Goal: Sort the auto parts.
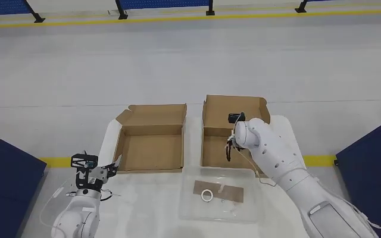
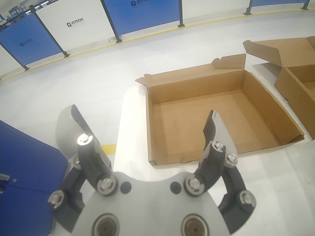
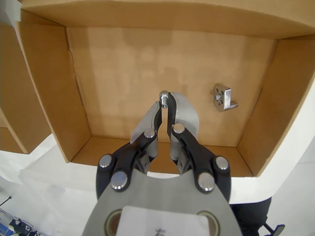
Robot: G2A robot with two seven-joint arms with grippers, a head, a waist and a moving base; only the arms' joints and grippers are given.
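My right gripper (image 3: 164,103) hangs over the right cardboard box (image 3: 49,79), shut on a small silver bolt (image 3: 164,98) held at its fingertips. A machined metal bracket (image 3: 222,97) lies on that box's floor to one side of the bolt. In the top view the right gripper (image 1: 228,151) is above the right box (image 1: 215,128). My left gripper (image 2: 145,121) stands open and holds nothing, near the table's front left corner, short of the left cardboard box (image 2: 288,114), whose floor is bare. The left gripper (image 1: 106,168) sits just left of that left box (image 1: 128,152).
A clear plastic tray (image 1: 189,205) sits at the table's front, holding a white ring (image 1: 207,194) and a brown cardboard piece (image 1: 229,191). Both boxes have raised back flaps. Blue and white partition panels (image 2: 137,3) stand far across the floor.
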